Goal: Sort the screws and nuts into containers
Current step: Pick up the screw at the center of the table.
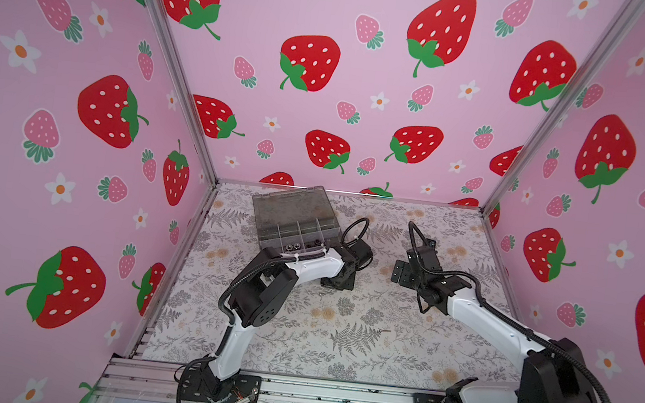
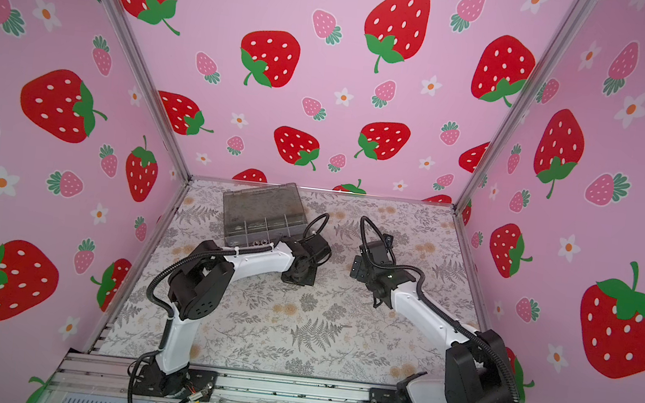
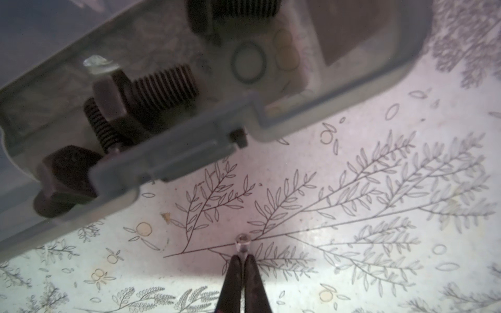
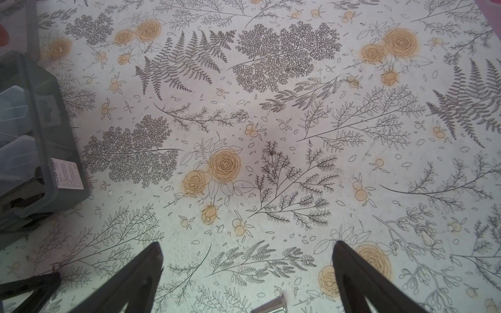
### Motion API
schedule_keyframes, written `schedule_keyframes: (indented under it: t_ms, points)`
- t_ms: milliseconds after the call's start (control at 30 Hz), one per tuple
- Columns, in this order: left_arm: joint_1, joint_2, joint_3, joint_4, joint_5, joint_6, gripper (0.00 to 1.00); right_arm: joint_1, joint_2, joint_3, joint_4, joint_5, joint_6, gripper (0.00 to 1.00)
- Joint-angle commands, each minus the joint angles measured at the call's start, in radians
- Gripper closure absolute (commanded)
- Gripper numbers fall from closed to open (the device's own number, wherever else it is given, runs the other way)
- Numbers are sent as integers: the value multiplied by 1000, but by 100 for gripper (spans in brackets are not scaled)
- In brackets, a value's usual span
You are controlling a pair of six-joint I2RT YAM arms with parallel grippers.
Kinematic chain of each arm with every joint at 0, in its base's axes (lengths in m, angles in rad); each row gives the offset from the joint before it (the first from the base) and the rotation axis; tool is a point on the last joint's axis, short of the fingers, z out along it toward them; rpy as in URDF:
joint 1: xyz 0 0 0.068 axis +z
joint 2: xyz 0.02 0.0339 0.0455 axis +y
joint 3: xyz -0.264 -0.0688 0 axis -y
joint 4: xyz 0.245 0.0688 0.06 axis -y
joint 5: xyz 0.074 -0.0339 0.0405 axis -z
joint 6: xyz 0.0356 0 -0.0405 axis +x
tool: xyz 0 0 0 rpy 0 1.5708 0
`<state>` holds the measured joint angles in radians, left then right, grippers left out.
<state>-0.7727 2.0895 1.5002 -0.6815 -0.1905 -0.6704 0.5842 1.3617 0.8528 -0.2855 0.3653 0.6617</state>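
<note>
Pinching a tiny silver screw, shank in line with its jaws, left claw faces box at upper left; right claw spread.

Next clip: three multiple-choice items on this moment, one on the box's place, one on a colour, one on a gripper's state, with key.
1. The box sits: A. at the table's far end, on the left arm's side; B. by the right arm's base; C. mid-table, near edge.
2. The bolts inside it are: A. red; B. black; C. gold.
3. The left gripper is: A. wide open; B. shut on a nut; C. shut on a silver screw.
Key: 1 A, both top views show it there; 2 B, the left wrist view shows dark threads; 3 C, the screw's head juts from the closed tips.
</note>
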Motion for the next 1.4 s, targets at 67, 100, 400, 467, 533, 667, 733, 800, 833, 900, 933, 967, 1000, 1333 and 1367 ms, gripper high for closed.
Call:
schedule_keyframes:
  t_ms: [67, 100, 400, 467, 533, 667, 733, 800, 833, 900, 933, 967, 1000, 1333, 1367]
  points:
    - [-16, -33, -11, -68, -22, 27, 100, -6, -27, 23, -9, 14, 26, 0]
    - [-17, -38, -10, -70, -23, 28, 100, -6, -27, 24, -9, 14, 27, 0]
    - [-22, -75, -6, -75, -26, 33, 100, -6, -33, 23, -11, 12, 30, 0]
    - [-22, -81, -5, -73, -24, 33, 100, -6, -35, 23, -11, 14, 31, 0]
    - [-23, -90, -5, -67, -24, 37, 100, -6, -34, 23, -10, 14, 32, 0]
    - [-24, -107, 2, -62, -27, 39, 100, -6, -40, 18, -7, 20, 34, 0]
    - [-23, -114, 8, -61, -33, 42, 100, -6, -41, 14, -4, 21, 34, 0]
    - [-22, -120, 14, -59, -39, 46, 100, -6, -44, 11, -5, 21, 36, 0]
    - [-23, -121, 17, -58, -40, 45, 100, -6, -44, 10, -4, 21, 36, 0]
    - [-22, -124, 25, -58, -45, 48, 100, -6, -45, 7, -4, 21, 36, 0]
    - [-22, -125, 30, -58, -46, 49, 100, -6, -45, 6, -4, 21, 36, 0]
    - [-22, -127, 38, -60, -48, 52, 100, -6, -47, 6, -4, 22, 36, 0]
    - [-22, -128, 44, -61, -51, 54, 100, -6, -51, 5, -5, 23, 38, 0]
    - [12, -135, 127, -66, -83, 78, 100, -7, -62, 1, -4, 25, 42, 0]
    - [17, -134, 136, -64, -89, 84, 100, -6, -64, 0, -4, 25, 42, 0]
